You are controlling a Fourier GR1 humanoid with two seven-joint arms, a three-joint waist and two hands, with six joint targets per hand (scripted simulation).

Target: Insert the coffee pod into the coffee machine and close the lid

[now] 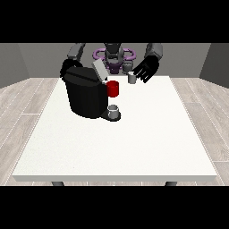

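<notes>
A black coffee machine (85, 94) stands on the left half of the white table (120, 143), its grey lid (99, 69) tilted up and open. A red part (113, 88) juts from its front, above a small grey cup (113, 111) on the machine's base. A small grey coffee pod (132, 78) sits on the table near the far edge. The hand at the view's right (146, 69) hovers just right of the pod, fingers spread and straight, not holding it. The hand at the view's left (66, 67) is mostly hidden behind the machine.
The table's near half and right side carry no objects. Wooden floor surrounds the table, and grey walls stand behind the robot.
</notes>
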